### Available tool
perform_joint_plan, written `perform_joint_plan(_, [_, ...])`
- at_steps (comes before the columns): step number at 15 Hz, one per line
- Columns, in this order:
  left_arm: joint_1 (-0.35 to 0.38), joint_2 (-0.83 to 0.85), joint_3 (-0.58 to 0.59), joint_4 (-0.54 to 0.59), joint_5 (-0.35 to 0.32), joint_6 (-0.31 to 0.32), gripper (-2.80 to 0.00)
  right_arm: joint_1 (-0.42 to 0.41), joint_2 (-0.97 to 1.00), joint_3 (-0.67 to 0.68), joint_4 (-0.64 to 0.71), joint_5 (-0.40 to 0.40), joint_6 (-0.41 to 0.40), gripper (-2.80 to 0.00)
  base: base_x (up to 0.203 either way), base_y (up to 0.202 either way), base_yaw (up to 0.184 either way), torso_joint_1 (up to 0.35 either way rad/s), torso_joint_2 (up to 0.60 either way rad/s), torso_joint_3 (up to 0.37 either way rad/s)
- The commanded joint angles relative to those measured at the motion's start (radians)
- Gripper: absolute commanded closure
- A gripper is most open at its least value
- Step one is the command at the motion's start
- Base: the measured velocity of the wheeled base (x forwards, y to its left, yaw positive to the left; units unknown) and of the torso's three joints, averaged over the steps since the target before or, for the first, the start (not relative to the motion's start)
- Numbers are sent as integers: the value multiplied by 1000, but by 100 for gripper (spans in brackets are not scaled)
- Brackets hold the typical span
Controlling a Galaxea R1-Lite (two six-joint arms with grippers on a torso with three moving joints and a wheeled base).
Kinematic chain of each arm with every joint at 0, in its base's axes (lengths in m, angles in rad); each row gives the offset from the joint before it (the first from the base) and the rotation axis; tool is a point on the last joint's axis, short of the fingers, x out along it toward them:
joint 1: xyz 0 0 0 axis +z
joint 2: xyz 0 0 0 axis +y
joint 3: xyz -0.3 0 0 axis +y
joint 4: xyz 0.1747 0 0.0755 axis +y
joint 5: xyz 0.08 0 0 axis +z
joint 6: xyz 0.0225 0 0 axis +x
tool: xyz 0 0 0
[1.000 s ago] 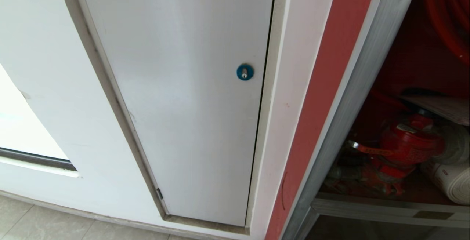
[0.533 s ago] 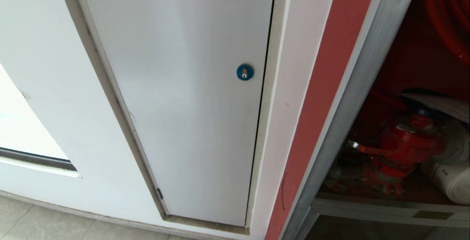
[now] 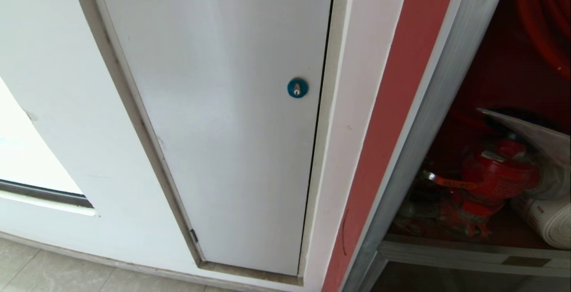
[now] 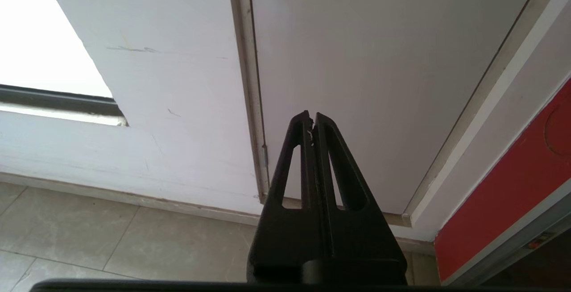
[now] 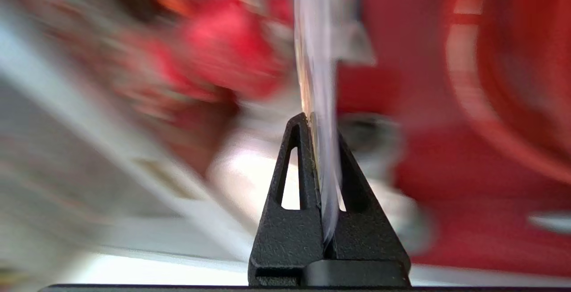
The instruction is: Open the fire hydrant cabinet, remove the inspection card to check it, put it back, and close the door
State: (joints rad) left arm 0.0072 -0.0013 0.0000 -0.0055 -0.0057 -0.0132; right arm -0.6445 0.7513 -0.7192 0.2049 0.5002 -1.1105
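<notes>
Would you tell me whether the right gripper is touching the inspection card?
Touching: the right wrist view shows the right gripper clamped on the inspection card.

We take the tall silver aluminium-framed fire hydrant cabinet (image 3: 428, 118) as our landmark. Left of it we find the plain white panel (image 3: 223, 127), with the small round blue lock (image 3: 297, 87) on the panel's edge nearest the cabinet. Inside the cabinet, low down, sits the red valve (image 3: 495, 176); the white rolled hose (image 3: 546, 220) lies just right of it, and the thin pale grey inspection card (image 3: 531, 133) slants above both.
</notes>
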Motion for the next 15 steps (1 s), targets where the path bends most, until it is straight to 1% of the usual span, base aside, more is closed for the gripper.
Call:
perform_joint_plan(1, [0, 1, 0, -1, 0, -1, 0, 1, -8, -3, 116, 129, 56, 0, 0, 0, 0, 0, 0, 0])
perform_joint_plan(2, [0, 1, 0, -1, 0, -1, 0, 2, -8, -6, 158, 177, 77, 0, 0, 0, 0, 0, 0, 0])
perform_joint_plan(3, [0, 1, 0, -1, 0, -1, 0, 4, -6, -7, 223, 246, 102, 0, 0, 0, 0, 0, 0, 0])
perform_joint_plan(4, [0, 1, 0, -1, 0, -1, 0, 10, -1, -7, 280, 288, 126, 0, 0, 0, 0, 0, 0, 0])
perform_joint_plan(6, [0, 1, 0, -1, 0, -1, 0, 56, 22, -8, 357, 349, 193, 0, 0, 0, 0, 0, 0, 0])
perform_joint_plan(8, [0, 1, 0, -1, 0, -1, 0, 122, 36, -9, 370, 367, 311, 0, 0, 0, 0, 0, 0, 0])
perform_joint_plan(9, [0, 1, 0, -1, 0, -1, 0, 172, 39, -10, 370, 368, 371, 0, 0, 0, 0, 0, 0, 0])
perform_joint_plan(11, [0, 1, 0, -1, 0, -1, 0, 304, 45, -17, 368, 372, 505, 0, 0, 0, 0, 0, 0, 0])
perform_joint_plan(14, [0, 1, 0, -1, 0, -1, 0, 510, 61, -45, 363, 375, 670, 0, 0, 0, 0, 0, 0, 0])
perform_joint_plan(15, [0, 1, 0, -1, 0, -1, 0, 563, 76, -59, 362, 375, 708, 0, 0, 0, 0, 0, 0, 0])
